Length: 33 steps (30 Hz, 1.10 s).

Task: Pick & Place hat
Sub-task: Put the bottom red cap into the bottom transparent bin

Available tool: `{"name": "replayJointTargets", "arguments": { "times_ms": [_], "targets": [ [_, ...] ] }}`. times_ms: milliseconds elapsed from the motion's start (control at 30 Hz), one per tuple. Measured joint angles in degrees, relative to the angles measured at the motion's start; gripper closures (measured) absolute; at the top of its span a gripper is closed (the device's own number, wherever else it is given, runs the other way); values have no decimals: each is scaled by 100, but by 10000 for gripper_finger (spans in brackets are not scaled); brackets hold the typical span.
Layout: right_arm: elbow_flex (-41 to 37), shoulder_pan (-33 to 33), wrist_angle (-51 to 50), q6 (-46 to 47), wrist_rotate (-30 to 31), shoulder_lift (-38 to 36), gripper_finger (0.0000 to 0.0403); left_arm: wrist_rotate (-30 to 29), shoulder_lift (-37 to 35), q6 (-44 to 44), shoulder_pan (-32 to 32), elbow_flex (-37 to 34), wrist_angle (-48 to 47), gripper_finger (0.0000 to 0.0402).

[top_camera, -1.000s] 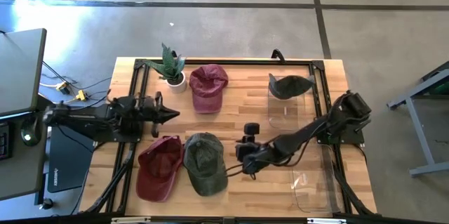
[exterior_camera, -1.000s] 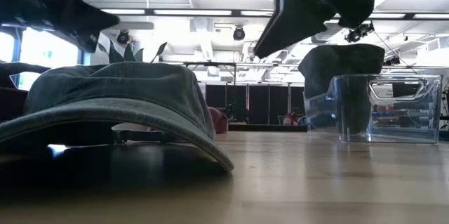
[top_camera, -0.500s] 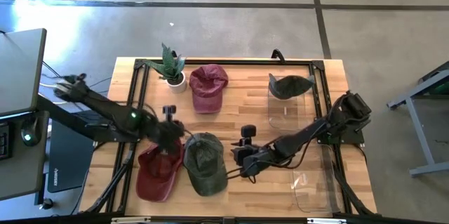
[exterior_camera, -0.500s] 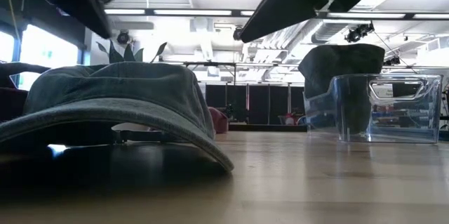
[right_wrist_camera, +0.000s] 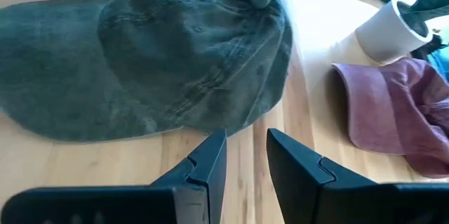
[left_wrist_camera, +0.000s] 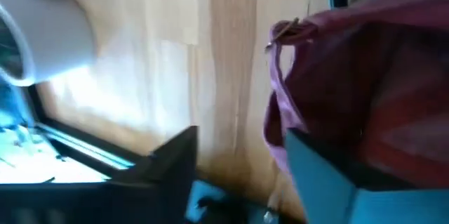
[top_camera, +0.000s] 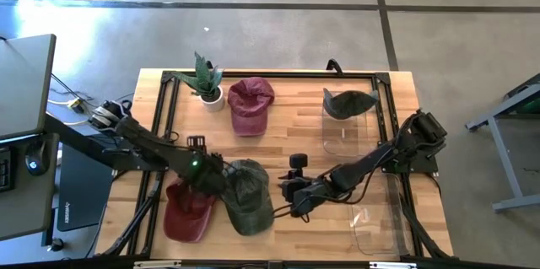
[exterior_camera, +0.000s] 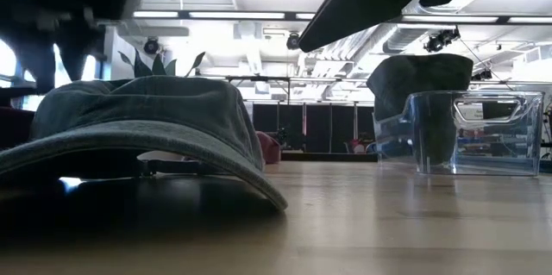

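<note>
A green hat [top_camera: 245,195] lies crown up near the table's front, its brim on the wood [exterior_camera: 147,128]. A red hat [top_camera: 187,210] lies to its left, and another red hat [top_camera: 251,104] lies at the far side [left_wrist_camera: 365,76]. My left gripper [top_camera: 215,176] hangs open, pointing down over the far edge of the near red hat. My right gripper [top_camera: 291,189] hovers just right of the green hat [right_wrist_camera: 245,157]. Its fingers stand a narrow gap apart with nothing between them.
A potted plant in a white pot [top_camera: 205,83] stands at the far left. At the far right, a clear bin [top_camera: 342,130] holds a dark green hat [top_camera: 348,103]. A second clear bin [top_camera: 375,223] sits at the near right. A black frame [top_camera: 270,75] rims the table.
My left gripper has moved down and toward the table's front. It has tipped from level to pointing down and now hangs over the far edge of the near red hat, and its fingers have opened. The hats have kept their places.
</note>
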Motion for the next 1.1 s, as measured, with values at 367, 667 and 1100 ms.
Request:
{"name": "replayJointTargets", "arguments": {
  "times_ms": [367, 667, 1100],
  "targets": [
    [0, 65, 0, 0, -59, 0, 304, 870, -208, 758, 554, -1343, 1598, 114],
    [0, 60, 1, -22, -64, 0, 304, 616, -208, 856, 564, -1986, 2162, 206],
    [0, 52, 0, -43, -28, 0, 304, -1050, -453, -409, 560, -474, -323, 383]
  ]
}}
